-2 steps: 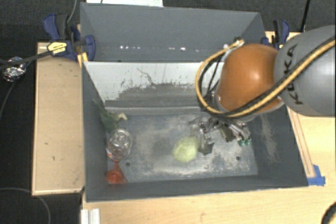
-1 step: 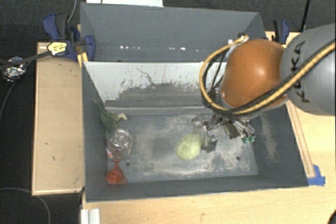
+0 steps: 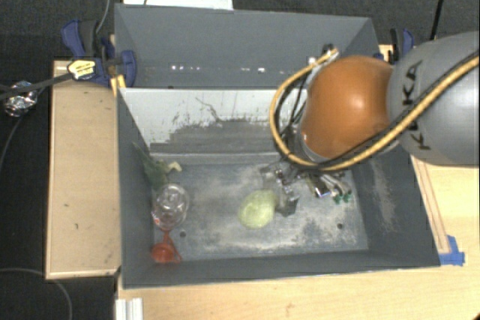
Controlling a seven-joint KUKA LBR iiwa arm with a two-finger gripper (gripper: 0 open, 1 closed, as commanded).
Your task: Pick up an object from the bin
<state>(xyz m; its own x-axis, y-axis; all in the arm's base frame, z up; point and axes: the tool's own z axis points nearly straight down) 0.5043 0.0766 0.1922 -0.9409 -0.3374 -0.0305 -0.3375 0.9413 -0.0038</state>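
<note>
A pale green, roundish soft thing (image 3: 257, 210) lies on the bin floor near the middle. My gripper (image 3: 286, 200) hangs just to its right, under the orange cover, with a fingertip close against the green thing's right side. At the left of the bin a clear plastic wine glass with a red foot (image 3: 168, 215) lies on its side, its red base toward the front wall. A green plant-like piece with a pale tip (image 3: 157, 169) rests just behind the glass, against the left wall.
The arm with its orange cover and looped cables reaches in from the right and hides the right back part of the floor. Scuffed bare floor stretches between the glass and the green thing.
</note>
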